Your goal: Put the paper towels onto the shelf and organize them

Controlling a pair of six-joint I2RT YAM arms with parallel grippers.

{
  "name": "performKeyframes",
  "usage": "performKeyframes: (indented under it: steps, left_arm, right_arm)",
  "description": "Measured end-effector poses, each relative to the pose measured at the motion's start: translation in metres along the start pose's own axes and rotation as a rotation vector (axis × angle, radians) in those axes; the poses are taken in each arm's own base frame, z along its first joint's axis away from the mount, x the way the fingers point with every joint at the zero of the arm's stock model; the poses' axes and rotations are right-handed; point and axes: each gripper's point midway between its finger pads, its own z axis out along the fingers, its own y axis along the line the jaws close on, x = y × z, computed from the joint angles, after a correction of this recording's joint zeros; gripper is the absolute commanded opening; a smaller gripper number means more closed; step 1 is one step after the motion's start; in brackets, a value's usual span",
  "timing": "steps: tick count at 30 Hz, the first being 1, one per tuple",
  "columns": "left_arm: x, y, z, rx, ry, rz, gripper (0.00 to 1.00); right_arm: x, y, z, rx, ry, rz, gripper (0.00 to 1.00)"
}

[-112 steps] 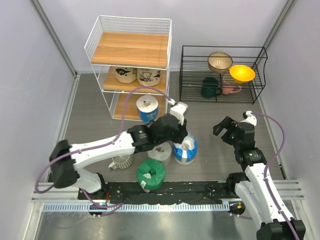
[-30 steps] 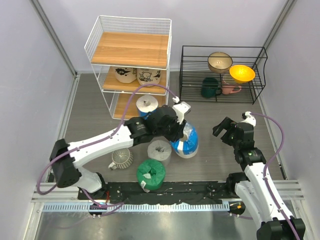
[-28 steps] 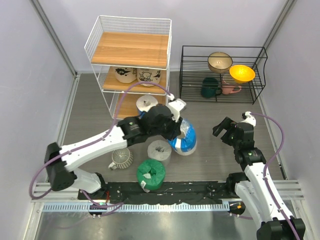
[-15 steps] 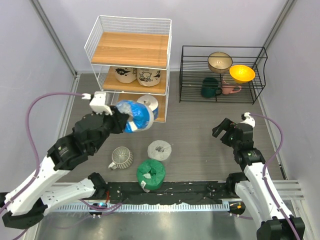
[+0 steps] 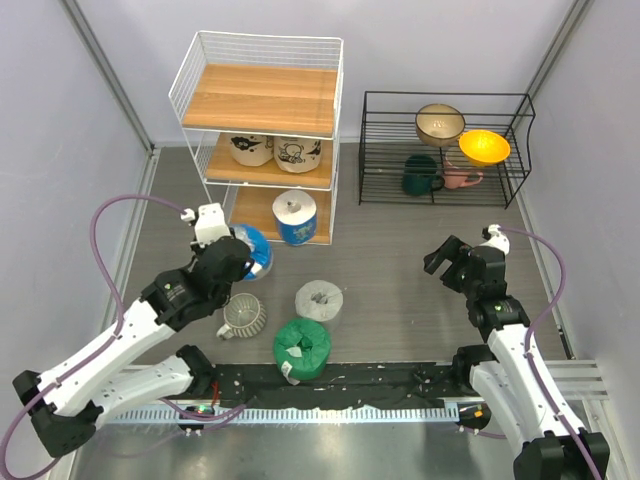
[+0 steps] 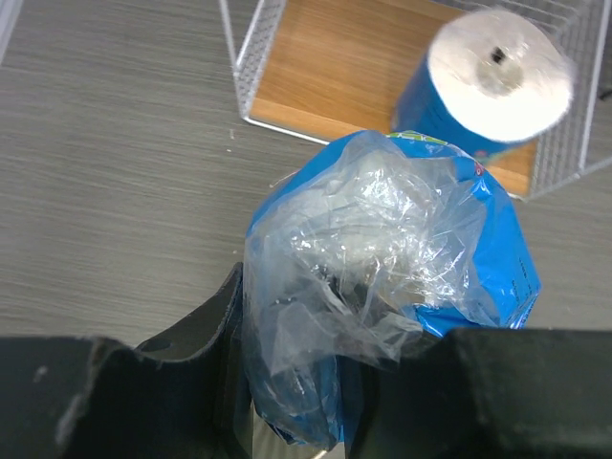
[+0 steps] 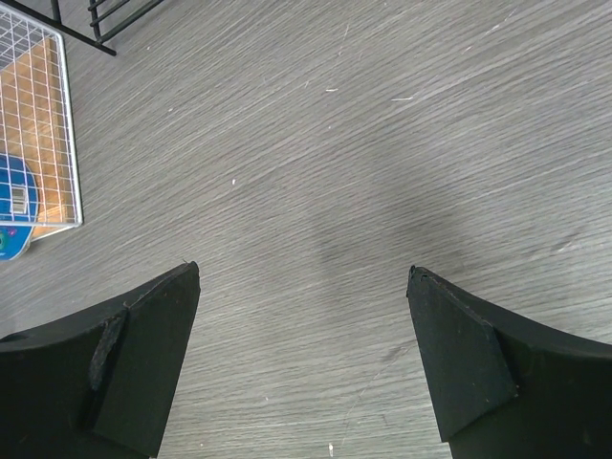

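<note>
Green roll (image 5: 302, 346) sat nearest the arm bases, one only, its wrap puckered on top. Its axis was hard to read from above. Just left and slightly beyond it, one ribbed mug (image 5: 243, 316) sat on the table (image 5: 400, 310). One grey roll (image 5: 319, 299) stood upright, core hole up, close behind the green one.

Left gripper (image 5: 236, 262) pinched the blue-white roll (image 5: 250, 250), one finger on each side. This roll was near the shelf's front left corner, outside the wire. In the wrist view its bunched clear wrap end faced the camera, so the axis ran roughly toward the lens. The lower part of the roll (image 6: 382, 277) was hidden behind the black fingers (image 6: 191, 344). Contact with the table could not be told.

Right gripper (image 5: 450, 262) hung over bare table at the right, jaws spread wide and holding nothing. Its fingers (image 7: 124, 354) were cut off at the frame bottom.

On the shelf (image 5: 262, 98), one white-blue roll (image 5: 294, 217) stood upright on the bottom tier, core up. Two white items with black prints (image 5: 251, 149) sat side by side on the middle tier, their upper parts hidden by the top board. That made four rolls in all.

Farthest right, the black wire rack (image 5: 520, 150) held two bowls (image 5: 439, 122) and two mugs (image 5: 420, 176), partly screened by the bars.
</note>
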Motion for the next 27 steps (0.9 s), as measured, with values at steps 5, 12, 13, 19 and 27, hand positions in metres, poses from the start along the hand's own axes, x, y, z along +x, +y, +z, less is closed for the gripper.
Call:
performKeyframes:
  steps: [5, 12, 13, 19, 27]
  left_arm:
    - [0.001, 0.011, 0.023, -0.086, -0.019, -0.066, 0.00]
    - [0.013, 0.019, 0.062, -0.136, 0.004, -0.169, 0.00]
    - [0.013, 0.019, 0.067, -0.141, 0.005, -0.182, 0.00]
    - [0.006, 0.015, 0.092, -0.157, -0.013, -0.237, 0.00]
    - [0.011, 0.018, 0.124, -0.214, 0.001, -0.237, 0.00]
  right_arm:
    - [0.000, 0.000, 0.000, 0.000, 0.000, 0.000, 0.96]
    - [0.000, 0.000, 0.001, 0.002, 0.002, -0.001, 0.96]
    - [0.001, -0.001, 0.001, 0.004, 0.004, -0.001, 0.96]
    - [0.003, -0.002, 0.004, 0.012, 0.014, -0.005, 0.96]
    - [0.006, -0.005, 0.008, 0.029, 0.033, -0.011, 0.96]
